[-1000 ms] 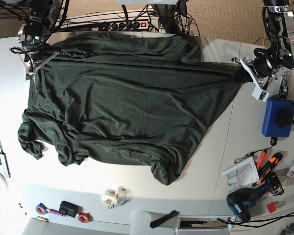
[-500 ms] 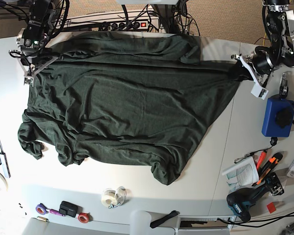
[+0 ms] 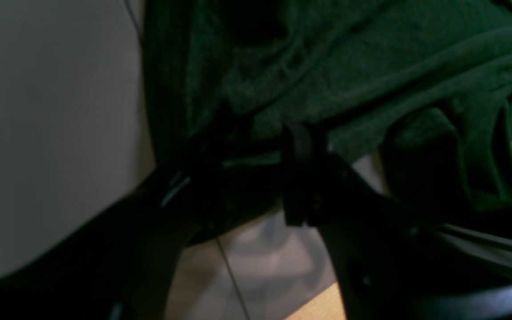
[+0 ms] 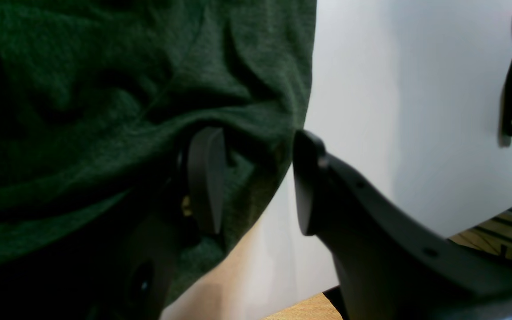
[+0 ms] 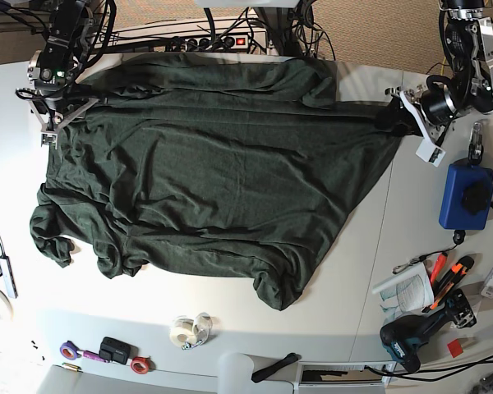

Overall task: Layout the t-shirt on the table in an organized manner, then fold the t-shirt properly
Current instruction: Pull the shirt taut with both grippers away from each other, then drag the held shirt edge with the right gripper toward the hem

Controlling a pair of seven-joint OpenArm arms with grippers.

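large dark forest-green knit t-shirt [image 5: 214, 176] spread lengthwise between arms on white surface [image 5: 378, 246] | left end effector [image 5: 407, 121] at one top corner, parted, cloth between jaws (grip unclear) | right end effector [image 4: 256, 178] at other, parted, cloth edge between, unclamped

One green t-shirt [image 5: 214, 180] spread across one white table [image 5: 411, 213]. Two arms up top, one gripper each. One blue pouch [image 5: 464, 195], one cordless drill [image 5: 415, 335], two tape rolls [image 5: 191, 329] side by side.

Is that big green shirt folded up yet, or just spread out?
Spread out, not folded. The t-shirt lies open across the table, still wrinkled, with cloth bunched at its near-left corner and a flap doubled over along its far edge.
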